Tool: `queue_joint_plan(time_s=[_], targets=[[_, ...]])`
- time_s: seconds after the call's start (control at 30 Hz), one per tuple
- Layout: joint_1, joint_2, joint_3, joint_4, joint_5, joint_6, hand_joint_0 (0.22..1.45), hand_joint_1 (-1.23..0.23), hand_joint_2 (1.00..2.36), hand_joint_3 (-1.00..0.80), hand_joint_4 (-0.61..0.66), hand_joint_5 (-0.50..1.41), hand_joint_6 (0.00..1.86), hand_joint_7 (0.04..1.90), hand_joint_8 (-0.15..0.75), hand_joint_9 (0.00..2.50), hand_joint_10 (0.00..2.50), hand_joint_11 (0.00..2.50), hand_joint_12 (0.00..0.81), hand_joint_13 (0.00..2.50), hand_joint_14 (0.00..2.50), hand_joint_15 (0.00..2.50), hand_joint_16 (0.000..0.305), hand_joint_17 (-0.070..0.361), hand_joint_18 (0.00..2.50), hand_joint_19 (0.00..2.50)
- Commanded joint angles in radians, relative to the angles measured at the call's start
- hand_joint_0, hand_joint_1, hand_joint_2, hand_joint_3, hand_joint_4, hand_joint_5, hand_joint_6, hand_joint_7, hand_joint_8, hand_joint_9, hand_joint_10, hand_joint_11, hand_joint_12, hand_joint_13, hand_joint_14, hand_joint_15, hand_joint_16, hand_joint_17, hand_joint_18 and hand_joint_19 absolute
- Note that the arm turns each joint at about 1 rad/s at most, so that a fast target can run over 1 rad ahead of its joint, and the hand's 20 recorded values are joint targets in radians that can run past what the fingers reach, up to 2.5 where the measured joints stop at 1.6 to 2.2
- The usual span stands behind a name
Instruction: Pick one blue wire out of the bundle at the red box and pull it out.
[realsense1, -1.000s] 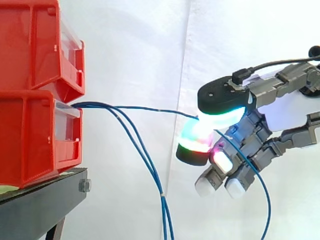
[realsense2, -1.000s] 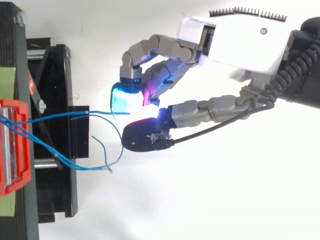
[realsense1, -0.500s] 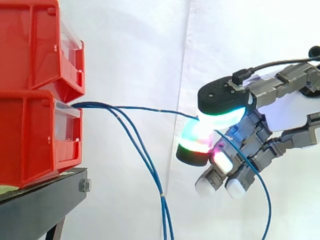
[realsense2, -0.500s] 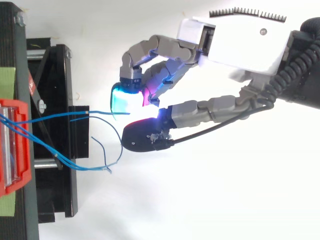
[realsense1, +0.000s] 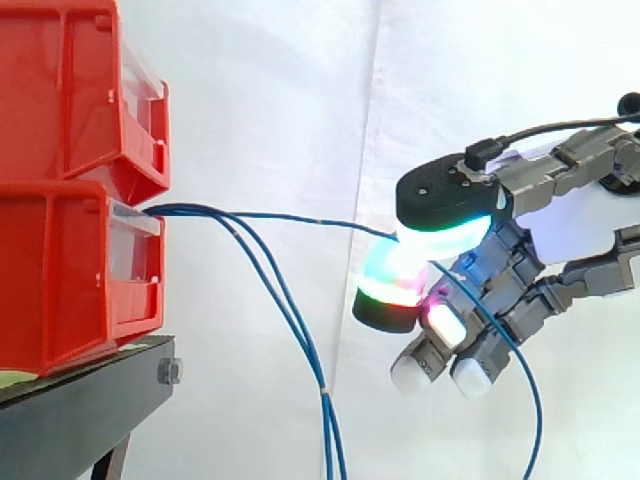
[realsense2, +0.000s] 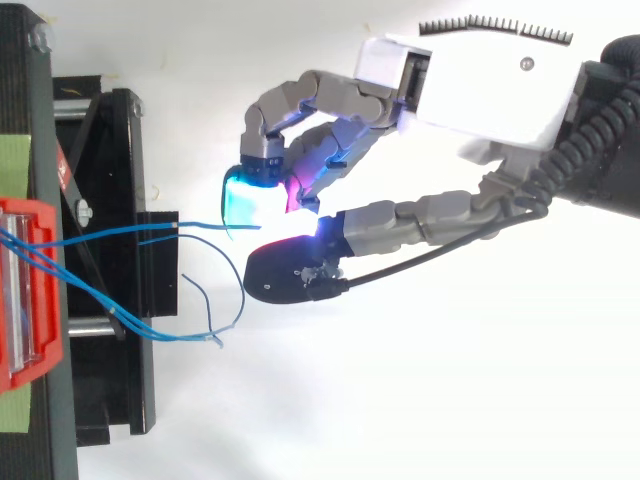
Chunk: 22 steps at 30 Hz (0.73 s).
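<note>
Two red bins stand stacked at the left, and a bundle of blue wires (realsense1: 292, 322) comes out of the front of the lower bin (realsense1: 70, 280). One blue wire (realsense1: 300, 219) runs almost level from that bin to my hand (realsense1: 572, 225). The hand is shut on it, pinching it between the thumb's black, green-glowing pad (realsense1: 440, 200) and a finger pad (realsense1: 390, 280). Beyond the pinch the wire hangs down past the fingers. The other wires droop toward the bottom edge. From above, the held wire (realsense2: 110, 236) reaches from the bin (realsense2: 25, 290) to the pads of my hand (realsense2: 480, 85).
The upper red bin (realsense1: 70, 90) overhangs the wire outlet. Both bins rest on a black stand (realsense1: 80, 420), whose frame (realsense2: 110, 300) lies under the wires in the top view. A white curtain hangs behind, with open room below and to the right of the hand.
</note>
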Motion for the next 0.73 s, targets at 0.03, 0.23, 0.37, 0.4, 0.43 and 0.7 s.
queue_joint_plan(time_s=[0.03, 0.23, 0.37, 0.4, 0.43, 0.7], targets=[[0.0, 0.0, 0.0, 0.0, 0.0, 0.0, 0.61, -0.69, 1.02, -0.06, 0.11, -0.21, 0.94, 1.09, 0.389, 0.91, 0.02, 0.74, 0.456, 0.64, 0.01, 0.3, 0.065, 0.147, 0.65, 0.41], [0.0, 0.0, 0.0, 0.0, 0.0, 0.0, 0.61, -0.69, 1.02, -0.06, 0.11, -0.21, 0.94, 1.11, 0.384, 0.91, 0.02, 0.75, 0.456, 0.64, 0.01, 0.3, 0.065, 0.146, 0.65, 0.41], [0.0, 0.0, 0.0, 0.0, 0.0, 0.0, 0.61, -0.69, 1.02, -0.06, 0.11, -0.21, 0.94, 1.1, 0.388, 0.91, 0.02, 0.74, 0.456, 0.64, 0.01, 0.3, 0.065, 0.146, 0.65, 0.41], [0.0, 0.0, 0.0, 0.0, 0.0, 0.0, 0.61, -0.69, 1.02, -0.06, 0.11, -0.21, 0.94, 1.09, 0.388, 0.91, 0.02, 0.74, 0.456, 0.64, 0.01, 0.3, 0.065, 0.147, 0.65, 0.41], [0.0, 0.0, -0.002, 0.0, 0.0, 0.0, 0.61, -0.69, 1.02, -0.06, 0.11, -0.21, 0.94, 1.09, 0.386, 0.91, 0.02, 0.74, 0.456, 0.64, 0.01, 0.3, 0.065, 0.147, 0.65, 0.4], [0.0, 0.0, -0.002, 0.0, 0.0, 0.0, 0.61, -0.69, 1.02, -0.06, 0.11, -0.21, 0.94, 1.09, 0.388, 0.91, 0.02, 0.75, 0.457, 0.64, 0.01, 0.3, 0.065, 0.146, 0.65, 0.41]])
